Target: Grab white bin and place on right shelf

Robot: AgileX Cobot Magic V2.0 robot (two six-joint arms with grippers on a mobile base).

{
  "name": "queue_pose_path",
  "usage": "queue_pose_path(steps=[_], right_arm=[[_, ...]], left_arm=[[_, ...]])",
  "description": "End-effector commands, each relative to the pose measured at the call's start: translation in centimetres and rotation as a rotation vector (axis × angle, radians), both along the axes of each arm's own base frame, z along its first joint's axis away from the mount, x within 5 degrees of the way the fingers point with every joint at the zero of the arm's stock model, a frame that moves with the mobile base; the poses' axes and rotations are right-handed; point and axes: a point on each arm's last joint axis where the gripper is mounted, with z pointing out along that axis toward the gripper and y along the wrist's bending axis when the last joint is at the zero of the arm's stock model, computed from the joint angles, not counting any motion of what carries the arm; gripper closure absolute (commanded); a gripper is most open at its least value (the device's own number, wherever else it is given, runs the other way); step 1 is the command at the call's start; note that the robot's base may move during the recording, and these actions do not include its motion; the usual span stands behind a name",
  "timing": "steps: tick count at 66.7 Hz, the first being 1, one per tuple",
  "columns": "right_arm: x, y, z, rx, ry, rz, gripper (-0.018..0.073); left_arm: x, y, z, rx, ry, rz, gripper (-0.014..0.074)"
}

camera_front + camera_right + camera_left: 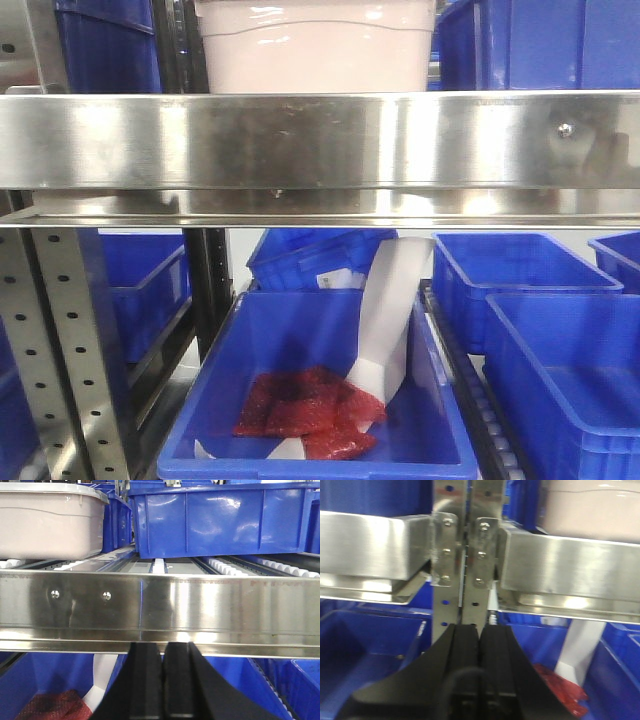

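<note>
**Pink-white tub sits on steel rack**

Stainless steel fronts the right shelf (320, 140), where the white bin (316, 45) rests behind the rail, beside a blue crate (220, 517). Below, another blue crate (300, 400) holds red packets (310, 412). The left gripper (480, 645) and right gripper (163, 670) hang beneath the rail, fingers pressed together, holding nothing.

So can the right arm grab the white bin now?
Probably not yet. The right gripper is shut and sits below the steel rail; the white bin stands above, up to its left.
</note>
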Motion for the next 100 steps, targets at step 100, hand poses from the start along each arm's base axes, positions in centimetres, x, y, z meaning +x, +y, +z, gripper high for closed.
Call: queue_pose_path(steps=[100], right_arm=[[-0.2, 0.0, 0.9, -0.013, -0.108, -0.003, 0.0494]], left_arm=[[-0.1, -0.1, 1.2, -0.007, -0.139, -0.027, 0.0715]])
